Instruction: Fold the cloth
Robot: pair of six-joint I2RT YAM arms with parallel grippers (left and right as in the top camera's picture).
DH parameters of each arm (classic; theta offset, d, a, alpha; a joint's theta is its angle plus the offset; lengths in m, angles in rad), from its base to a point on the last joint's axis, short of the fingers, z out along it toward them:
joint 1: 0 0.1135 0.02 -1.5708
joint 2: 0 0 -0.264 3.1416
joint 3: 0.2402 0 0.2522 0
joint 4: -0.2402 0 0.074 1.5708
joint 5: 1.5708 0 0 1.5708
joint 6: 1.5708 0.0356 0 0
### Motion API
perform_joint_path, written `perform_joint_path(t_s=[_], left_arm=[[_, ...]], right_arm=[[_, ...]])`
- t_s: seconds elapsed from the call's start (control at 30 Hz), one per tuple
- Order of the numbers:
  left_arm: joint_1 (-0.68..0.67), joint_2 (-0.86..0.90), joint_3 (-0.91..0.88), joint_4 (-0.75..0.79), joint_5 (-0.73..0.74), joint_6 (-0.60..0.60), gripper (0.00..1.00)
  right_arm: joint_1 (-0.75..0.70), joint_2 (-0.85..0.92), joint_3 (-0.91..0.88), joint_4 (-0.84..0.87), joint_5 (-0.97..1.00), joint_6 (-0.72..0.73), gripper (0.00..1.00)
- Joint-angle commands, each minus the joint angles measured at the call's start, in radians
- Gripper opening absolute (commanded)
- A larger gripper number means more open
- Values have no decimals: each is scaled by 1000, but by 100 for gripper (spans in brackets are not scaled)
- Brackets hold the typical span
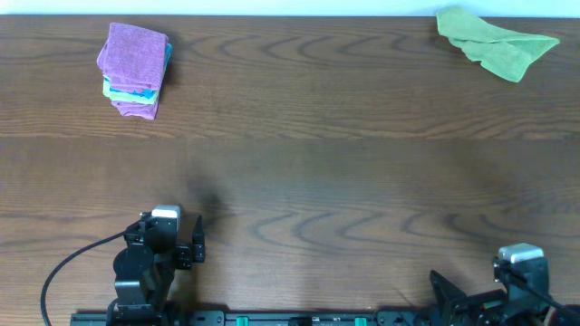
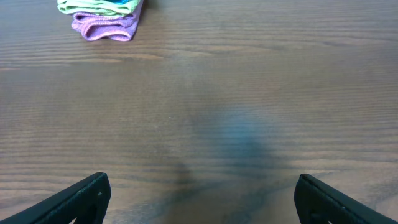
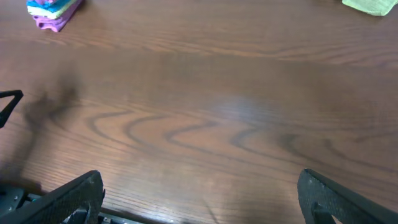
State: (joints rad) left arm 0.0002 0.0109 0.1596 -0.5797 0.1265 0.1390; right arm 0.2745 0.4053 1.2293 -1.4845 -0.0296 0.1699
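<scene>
A lilac-purple cloth (image 1: 136, 52) lies folded on top of a small stack at the table's far left; no white tag shows. Under it are a blue and a green cloth and another purple cloth (image 1: 138, 109). The left wrist view shows only the stack's lower layers (image 2: 106, 26), far ahead. The stack is small and far in the right wrist view (image 3: 53, 12). My left gripper (image 2: 199, 186) is open and empty over bare wood at the near left (image 1: 192, 246). My right gripper (image 3: 199, 183) is open and empty at the near right (image 1: 450, 288).
A crumpled lime-green cloth (image 1: 497, 41) lies at the far right corner, its edge showing in the right wrist view (image 3: 371, 5). The wooden table (image 1: 317, 172) spans the view. The arms' bases and a black cable (image 1: 68, 263) sit along the near edge.
</scene>
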Motion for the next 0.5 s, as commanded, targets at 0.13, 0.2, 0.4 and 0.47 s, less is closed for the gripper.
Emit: perform_joint_path(t_s=[0.13, 0.2, 0.4, 0.47], left_arm=[[7, -7, -7, 1, -3, 11, 95], [7, -7, -7, 1, -3, 11, 96], [7, -7, -7, 1, -3, 11, 95], [7, -7, -7, 1, -3, 11, 95]], right_arm=[[8, -4, -1, -1, 50, -46, 99], [8, -4, -1, -1, 109, -73, 99], [-54, -95, -140, 165, 270, -83, 99], [-93, -164, -254, 275, 284, -87, 99]])
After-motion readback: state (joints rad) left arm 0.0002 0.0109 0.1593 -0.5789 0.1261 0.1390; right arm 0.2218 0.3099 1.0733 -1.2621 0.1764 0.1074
